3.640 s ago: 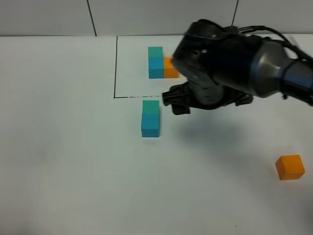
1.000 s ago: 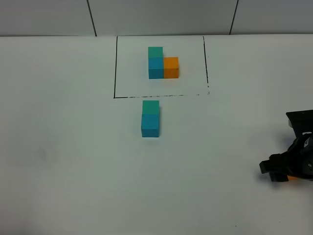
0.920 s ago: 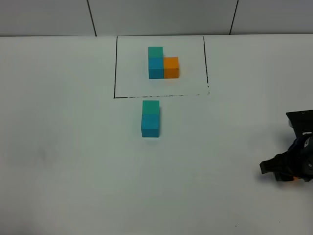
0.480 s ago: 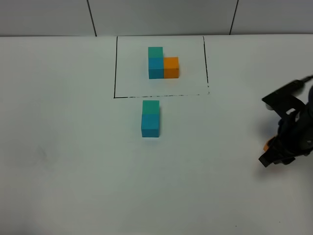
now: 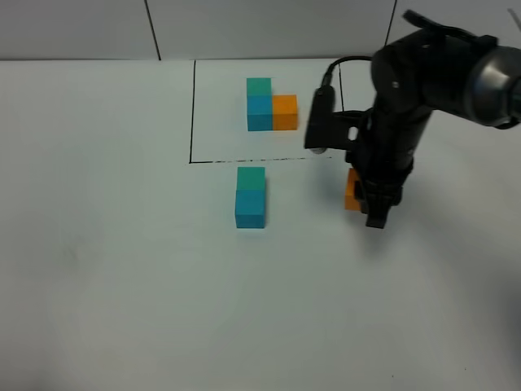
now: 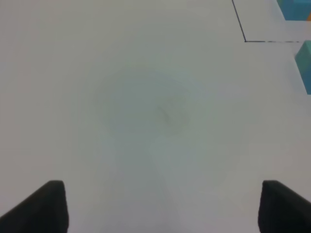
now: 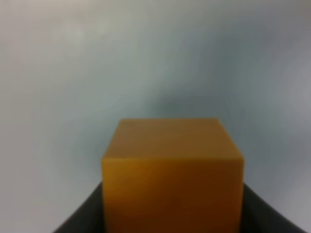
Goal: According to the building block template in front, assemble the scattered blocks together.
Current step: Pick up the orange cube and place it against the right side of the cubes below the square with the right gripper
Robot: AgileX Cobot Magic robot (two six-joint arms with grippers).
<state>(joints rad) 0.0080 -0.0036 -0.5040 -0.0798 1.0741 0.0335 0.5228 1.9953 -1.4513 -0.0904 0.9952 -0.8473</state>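
The template (image 5: 271, 104), a teal-green, blue and orange L of cubes, sits inside a thin black frame at the back. Below the frame, the loose teal-green cube (image 5: 251, 178) and loose blue cube (image 5: 250, 209) stand joined in a column. My right gripper (image 5: 364, 198) is shut on the loose orange cube (image 5: 352, 192) and holds it above the table, to the right of that column. The orange cube fills the lower middle of the right wrist view (image 7: 171, 174). My left gripper (image 6: 158, 206) is open over bare table, with only its two dark fingertips showing.
The white table (image 5: 122, 269) spreads to the left and front. A grey tiled wall (image 5: 244, 28) runs along the back. The right arm (image 5: 423, 73) reaches over the frame's right side.
My right gripper closed on the orange cube at the right edge, lifted it, and carried it left and back to beside the teal-blue column. The column and template have not moved.
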